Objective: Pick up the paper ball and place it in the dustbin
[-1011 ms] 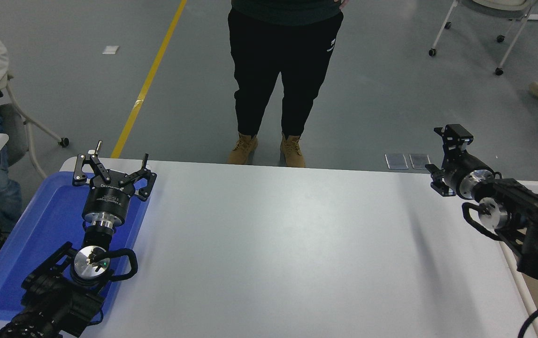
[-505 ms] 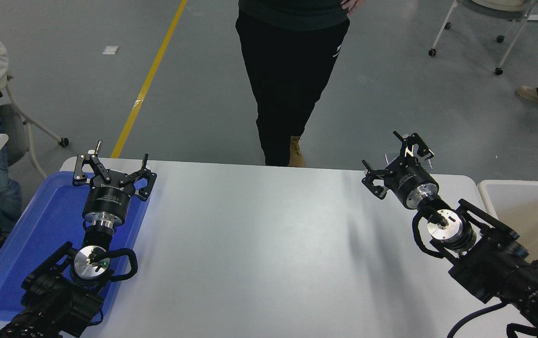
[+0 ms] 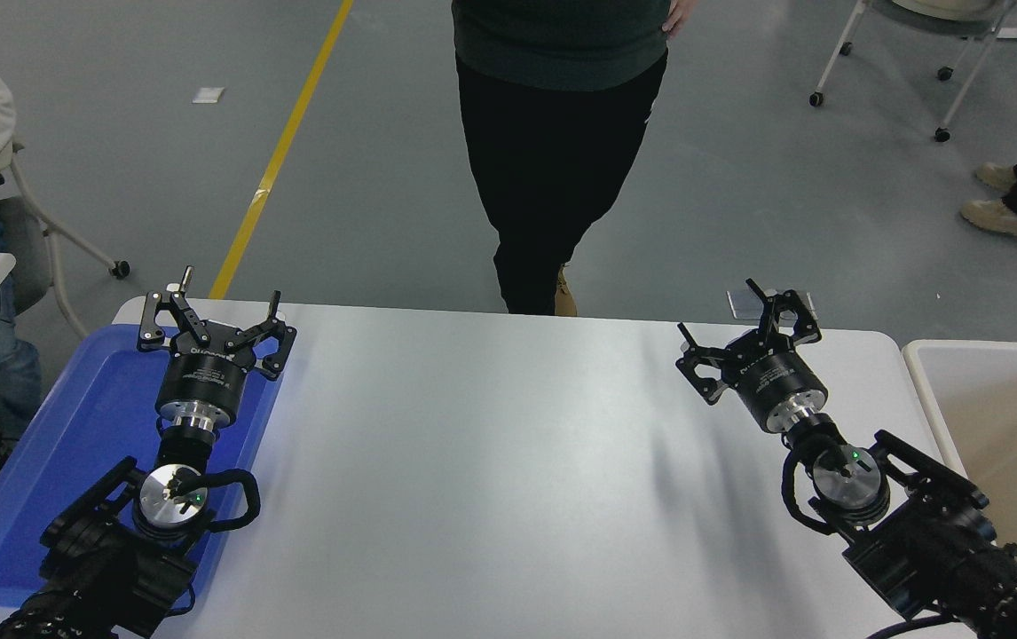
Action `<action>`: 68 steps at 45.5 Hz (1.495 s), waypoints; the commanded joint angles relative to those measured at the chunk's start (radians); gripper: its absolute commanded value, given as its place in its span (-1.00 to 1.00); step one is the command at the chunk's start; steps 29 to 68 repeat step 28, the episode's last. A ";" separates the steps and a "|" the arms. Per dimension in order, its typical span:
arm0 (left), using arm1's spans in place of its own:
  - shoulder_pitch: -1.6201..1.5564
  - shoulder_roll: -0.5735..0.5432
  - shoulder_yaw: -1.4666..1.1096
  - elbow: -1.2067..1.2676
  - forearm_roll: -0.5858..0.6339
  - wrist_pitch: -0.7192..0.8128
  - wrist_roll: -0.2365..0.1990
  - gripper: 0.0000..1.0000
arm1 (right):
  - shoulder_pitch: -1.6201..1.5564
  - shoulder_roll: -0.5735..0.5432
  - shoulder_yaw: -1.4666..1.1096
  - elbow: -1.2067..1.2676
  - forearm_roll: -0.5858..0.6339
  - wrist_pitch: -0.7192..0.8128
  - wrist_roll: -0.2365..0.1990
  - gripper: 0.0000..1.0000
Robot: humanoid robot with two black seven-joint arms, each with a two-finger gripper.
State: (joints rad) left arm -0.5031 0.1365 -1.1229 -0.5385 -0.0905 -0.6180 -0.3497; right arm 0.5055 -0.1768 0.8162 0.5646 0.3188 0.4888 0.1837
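Note:
No paper ball shows anywhere on the table or in either gripper. The dustbin, with a white rounded rim and beige inner walls, stands at the table's right edge. My right gripper is open and empty over the table's far right part, left of the dustbin. My left gripper is open and empty, parked over the far end of the blue tray at the lower left.
A flat blue tray lies at the table's left edge under my left arm. A person in black trousers stands at the far side of the white table. Another person's legs show at the upper right.
My right arm has swung left from over the dustbin to the table's far right part, uncovering the bin. The person at the far side has shifted stance at about the same spot.

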 commanded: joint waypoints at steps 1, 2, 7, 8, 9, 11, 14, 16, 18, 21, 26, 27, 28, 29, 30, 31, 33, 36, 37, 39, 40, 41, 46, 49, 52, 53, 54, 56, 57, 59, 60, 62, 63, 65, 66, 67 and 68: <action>0.000 0.000 0.000 -0.001 0.000 0.000 0.000 1.00 | -0.035 -0.009 0.020 -0.028 0.008 0.039 0.000 1.00; 0.000 0.000 0.000 0.000 0.000 0.000 0.001 1.00 | -0.036 -0.009 0.020 -0.031 0.008 0.043 0.000 1.00; 0.000 0.000 0.000 0.000 0.000 0.000 0.001 1.00 | -0.041 -0.024 0.020 -0.034 0.008 0.059 -0.001 1.00; 0.000 0.000 0.000 0.000 0.000 0.000 0.000 1.00 | -0.041 -0.027 0.020 -0.034 0.008 0.060 -0.001 1.00; 0.000 0.000 0.000 0.000 0.000 0.000 0.000 1.00 | -0.041 -0.030 0.020 -0.035 0.008 0.062 -0.001 1.00; 0.000 0.000 0.000 0.000 0.000 0.000 0.001 1.00 | -0.045 -0.036 0.020 -0.035 0.008 0.066 -0.001 1.00; 0.000 0.000 0.000 0.000 0.000 -0.002 0.001 1.00 | -0.051 -0.047 0.020 -0.035 0.008 0.073 -0.001 1.00; 0.000 0.000 0.000 0.000 0.000 0.000 0.001 1.00 | -0.051 -0.053 0.020 -0.035 0.008 0.077 -0.001 1.00; 0.000 0.000 0.000 0.000 0.000 -0.002 0.001 1.00 | -0.054 -0.059 0.020 -0.035 0.008 0.079 -0.001 1.00; 0.000 0.000 0.000 -0.001 0.000 -0.002 0.001 1.00 | -0.056 -0.061 0.020 -0.037 0.008 0.079 -0.001 1.00; 0.000 0.000 0.000 0.000 0.000 -0.002 0.001 1.00 | -0.064 -0.063 0.020 -0.037 0.006 0.079 -0.001 1.00; 0.000 0.000 0.000 0.000 0.000 -0.002 0.001 1.00 | -0.064 -0.063 0.020 -0.037 0.006 0.079 -0.001 1.00; 0.000 0.000 0.000 -0.001 0.000 -0.002 0.001 1.00 | -0.064 -0.063 0.021 -0.037 0.006 0.079 -0.001 1.00; 0.000 0.000 0.000 -0.001 0.000 -0.002 0.001 1.00 | -0.064 -0.063 0.021 -0.037 0.006 0.079 -0.001 1.00; 0.000 0.000 0.000 -0.001 0.000 -0.002 0.001 1.00 | -0.064 -0.063 0.021 -0.037 0.006 0.079 -0.001 1.00; 0.000 0.000 0.000 -0.001 0.000 -0.002 0.001 1.00 | -0.064 -0.063 0.021 -0.037 0.006 0.079 -0.001 1.00; 0.000 0.000 0.000 -0.001 0.000 -0.002 0.001 1.00 | -0.064 -0.063 0.021 -0.037 0.006 0.079 -0.001 1.00; 0.000 0.000 0.000 -0.001 0.000 -0.002 0.001 1.00 | -0.064 -0.063 0.021 -0.037 0.006 0.079 -0.001 1.00; 0.000 0.000 0.000 -0.001 0.000 -0.002 0.001 1.00 | -0.064 -0.063 0.021 -0.037 0.006 0.079 -0.001 1.00; 0.000 0.000 0.000 -0.001 0.000 -0.002 0.001 1.00 | -0.064 -0.063 0.021 -0.037 0.006 0.079 -0.001 1.00; 0.000 0.000 0.000 -0.001 0.000 -0.002 0.001 1.00 | -0.064 -0.063 0.021 -0.037 0.006 0.079 -0.001 1.00; 0.000 0.000 0.000 -0.001 0.000 -0.002 0.001 1.00 | -0.064 -0.063 0.021 -0.037 0.006 0.079 -0.001 1.00; 0.000 0.000 0.000 -0.001 0.000 -0.002 0.001 1.00 | -0.064 -0.063 0.021 -0.037 0.006 0.079 -0.001 1.00; 0.000 0.000 0.000 -0.001 0.000 -0.002 0.001 1.00 | -0.064 -0.063 0.021 -0.037 0.006 0.079 -0.001 1.00; 0.000 0.000 0.000 -0.001 0.000 -0.002 0.001 1.00 | -0.064 -0.063 0.021 -0.037 0.006 0.079 -0.001 1.00; 0.000 0.000 0.000 -0.001 0.000 -0.002 0.001 1.00 | -0.064 -0.063 0.021 -0.037 0.006 0.079 -0.001 1.00; 0.000 0.000 0.000 -0.001 0.000 -0.002 0.001 1.00 | -0.064 -0.063 0.021 -0.037 0.006 0.079 -0.001 1.00; 0.000 0.000 0.000 -0.001 0.000 -0.002 0.001 1.00 | -0.064 -0.063 0.021 -0.037 0.006 0.079 -0.001 1.00; 0.000 0.000 0.000 -0.001 0.000 -0.002 0.001 1.00 | -0.064 -0.063 0.021 -0.037 0.006 0.079 -0.001 1.00; 0.000 0.000 0.000 -0.001 0.000 -0.002 0.001 1.00 | -0.064 -0.063 0.021 -0.037 0.006 0.079 -0.001 1.00; 0.000 0.000 0.000 -0.001 0.000 -0.002 0.001 1.00 | -0.064 -0.063 0.021 -0.037 0.006 0.079 -0.001 1.00; 0.000 0.000 0.000 -0.001 0.000 -0.002 0.001 1.00 | -0.064 -0.063 0.021 -0.037 0.006 0.079 -0.001 1.00; 0.000 0.000 0.000 -0.001 0.000 -0.002 0.001 1.00 | -0.064 -0.063 0.021 -0.037 0.006 0.079 -0.001 1.00; 0.000 0.000 0.000 -0.001 0.000 -0.002 0.001 1.00 | -0.064 -0.063 0.021 -0.037 0.006 0.079 -0.001 1.00; 0.000 0.000 0.000 -0.001 0.000 -0.002 0.001 1.00 | -0.064 -0.063 0.021 -0.037 0.006 0.079 -0.001 1.00; 0.000 0.000 0.000 -0.001 0.000 -0.002 0.001 1.00 | -0.064 -0.063 0.021 -0.037 0.006 0.079 -0.001 1.00; 0.000 0.000 0.000 -0.001 0.000 -0.002 0.001 1.00 | -0.064 -0.063 0.021 -0.037 0.006 0.079 -0.001 1.00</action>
